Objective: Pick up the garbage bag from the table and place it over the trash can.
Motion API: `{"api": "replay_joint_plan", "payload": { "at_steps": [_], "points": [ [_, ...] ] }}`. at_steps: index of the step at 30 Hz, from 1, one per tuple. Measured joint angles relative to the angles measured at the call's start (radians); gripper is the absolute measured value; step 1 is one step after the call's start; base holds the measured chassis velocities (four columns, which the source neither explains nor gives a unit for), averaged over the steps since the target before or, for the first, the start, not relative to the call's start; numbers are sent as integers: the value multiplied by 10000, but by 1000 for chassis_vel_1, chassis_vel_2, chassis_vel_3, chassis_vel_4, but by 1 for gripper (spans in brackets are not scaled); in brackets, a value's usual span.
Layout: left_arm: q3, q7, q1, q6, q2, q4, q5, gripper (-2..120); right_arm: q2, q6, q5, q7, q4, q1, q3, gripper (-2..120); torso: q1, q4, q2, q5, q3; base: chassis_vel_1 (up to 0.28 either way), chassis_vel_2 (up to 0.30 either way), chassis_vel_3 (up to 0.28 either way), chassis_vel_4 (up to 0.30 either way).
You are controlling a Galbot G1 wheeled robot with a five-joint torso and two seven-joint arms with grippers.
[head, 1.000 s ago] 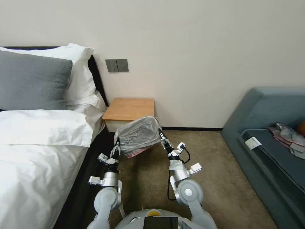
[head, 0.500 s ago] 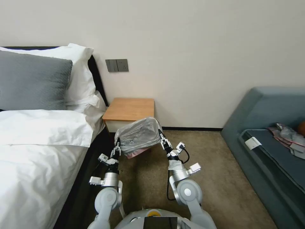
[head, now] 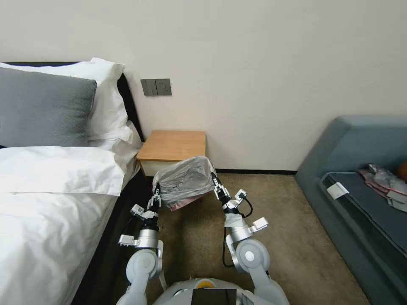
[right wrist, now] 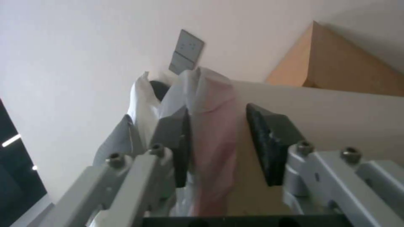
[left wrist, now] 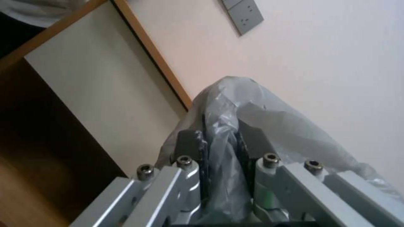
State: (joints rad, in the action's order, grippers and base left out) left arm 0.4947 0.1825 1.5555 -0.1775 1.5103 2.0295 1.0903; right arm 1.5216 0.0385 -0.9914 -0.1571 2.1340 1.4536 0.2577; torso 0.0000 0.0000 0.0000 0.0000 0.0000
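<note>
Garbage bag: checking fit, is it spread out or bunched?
Spread: the garbage bag stretches between the left gripper and right gripper.

Silver arms, black cables, dark-padded left pincer (left wrist: 221, 145).

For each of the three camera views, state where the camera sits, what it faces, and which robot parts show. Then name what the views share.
Head view: high on the robot, looking down at the table; both arms, left gripper holding the garbage bag, right gripper parted around it.
Left wrist view: behind its fingers, pinching bag.
Right wrist view: behind its fingers, parted around bag.
Shared: bag, table, wall switch.
</note>
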Motion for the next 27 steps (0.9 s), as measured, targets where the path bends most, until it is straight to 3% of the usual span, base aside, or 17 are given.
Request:
{"api": "replay_joint_plan", "payload": {
  "at_steps": [8,12,27],
  "points": [
    [-11,-125,-20,-9,-29,-16,-61,11,-36,-171,123,-188,37,25,-3,17,0,0,0,0,0,0,0,0,0],
    [-21,-146,-13,-30,-31,-62,-129,11,-40,-237,147,-245,61,19,6,0,0,0,0,0,0,0,0,0,0],
    [-59,-92,115,30,-7,111,144,11,-31,-470,412,36,-221,-106,83,0,0,-1,0,0,0,0,0,0,0]
  ]
}}
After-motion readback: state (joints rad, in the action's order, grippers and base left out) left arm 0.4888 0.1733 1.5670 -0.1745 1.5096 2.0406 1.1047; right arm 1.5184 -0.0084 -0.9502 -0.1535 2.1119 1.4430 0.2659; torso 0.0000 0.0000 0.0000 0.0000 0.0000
